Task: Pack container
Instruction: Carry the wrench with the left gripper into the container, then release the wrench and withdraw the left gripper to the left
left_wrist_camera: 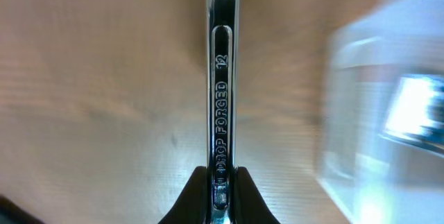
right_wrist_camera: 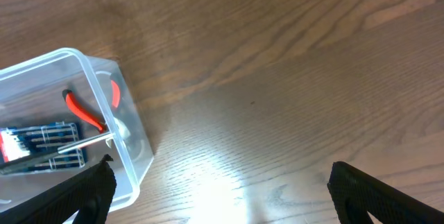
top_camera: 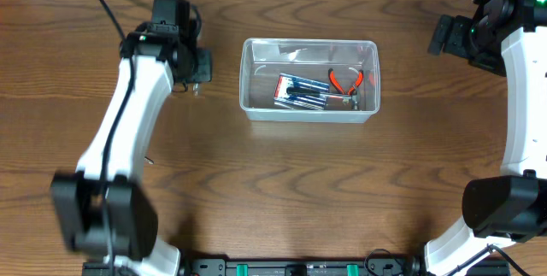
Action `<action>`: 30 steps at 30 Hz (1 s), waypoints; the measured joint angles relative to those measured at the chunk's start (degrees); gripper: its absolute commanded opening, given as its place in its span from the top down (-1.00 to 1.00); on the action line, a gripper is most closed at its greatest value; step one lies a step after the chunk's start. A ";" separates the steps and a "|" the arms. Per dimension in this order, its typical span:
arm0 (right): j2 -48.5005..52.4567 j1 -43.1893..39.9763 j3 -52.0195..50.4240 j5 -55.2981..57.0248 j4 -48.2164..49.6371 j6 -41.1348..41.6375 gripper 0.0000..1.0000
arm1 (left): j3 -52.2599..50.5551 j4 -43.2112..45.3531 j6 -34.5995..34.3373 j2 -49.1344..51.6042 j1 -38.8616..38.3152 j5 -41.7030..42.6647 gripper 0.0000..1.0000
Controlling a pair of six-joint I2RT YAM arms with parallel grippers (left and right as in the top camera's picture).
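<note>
The clear plastic container [top_camera: 309,80] sits in the middle of the table. It holds red-handled pliers [top_camera: 345,81] and a blue packet [top_camera: 301,92]. My left gripper [top_camera: 197,77] hangs left of the container and is shut on a chrome wrench [left_wrist_camera: 220,92] stamped "DROP FORGED 12"; the wrench runs straight up the left wrist view, with the container [left_wrist_camera: 381,113] blurred at its right. My right gripper [right_wrist_camera: 218,186] is open and empty above bare table to the right of the container [right_wrist_camera: 104,99]. The pliers [right_wrist_camera: 87,113] show in the right wrist view.
The left arm [top_camera: 128,114] stretches from the near left to the wrench. The right arm [top_camera: 517,96] stands along the right edge. The table is brown wood.
</note>
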 measured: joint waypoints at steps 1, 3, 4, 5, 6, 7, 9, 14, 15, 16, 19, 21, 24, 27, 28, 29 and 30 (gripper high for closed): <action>0.00 0.00 0.00 0.00 0.00 0.02 -0.98 | 0.24 0.55 2.67 -2.03 -1.11 0.46 0.89; 0.00 0.00 0.00 0.00 0.00 0.02 -0.98 | 0.94 1.42 8.74 -5.53 -3.74 2.16 0.89; -0.02 0.00 0.00 0.00 0.00 0.00 -0.99 | 1.11 2.23 12.17 -6.71 -5.20 3.69 0.89; -0.02 0.00 0.00 0.00 0.00 0.02 -0.99 | 1.27 2.80 15.04 -7.32 -6.51 5.16 0.89; 0.00 0.00 0.00 0.00 0.00 0.02 -0.99 | 1.36 3.21 18.84 -7.56 -8.24 7.19 0.89; 0.00 0.02 0.00 0.00 0.00 0.02 -0.98 | 1.36 3.52 22.45 -7.48 -9.79 9.27 0.89; 0.00 0.00 0.00 0.00 -0.04 0.00 -0.99 | 1.36 4.37 28.04 -6.40 -12.35 12.52 0.89; 0.00 0.00 0.00 0.00 -0.20 0.00 -0.98 | 1.36 8.63 38.40 -0.07 -16.98 16.98 0.88; 0.00 0.00 0.00 0.00 -0.17 0.00 -0.99 | 1.36 9.11 40.17 1.57 -17.49 17.35 0.89; 0.00 0.00 0.00 0.00 -0.20 0.00 -0.99 | 1.36 9.27 41.79 3.13 -17.81 17.59 0.89; 0.00 0.00 0.00 0.02 -0.20 0.00 -0.98 | 1.33 9.29 45.70 7.93 -18.18 18.18 0.89; 0.00 0.02 0.00 0.02 -0.20 0.00 -0.98 | 1.33 9.29 47.21 10.78 -18.18 18.23 0.88; 0.00 0.00 0.00 0.02 -0.20 0.02 -0.98 | 1.33 9.27 48.43 14.43 -18.18 18.23 0.89; 0.00 0.00 0.00 0.02 -0.20 0.02 -0.98 | 1.33 8.90 49.55 17.46 -18.18 18.01 0.41; 0.00 0.00 0.00 0.00 -0.22 0.00 -0.99 | 1.33 8.79 49.81 18.21 -18.18 17.77 0.17; 0.00 0.00 0.00 0.02 -0.20 0.02 -0.98 | 1.33 8.76 49.79 18.67 -18.18 17.51 0.01; 0.00 0.00 0.00 0.02 -0.22 0.00 -0.98 | 1.33 8.87 49.66 18.78 -18.18 17.35 -0.04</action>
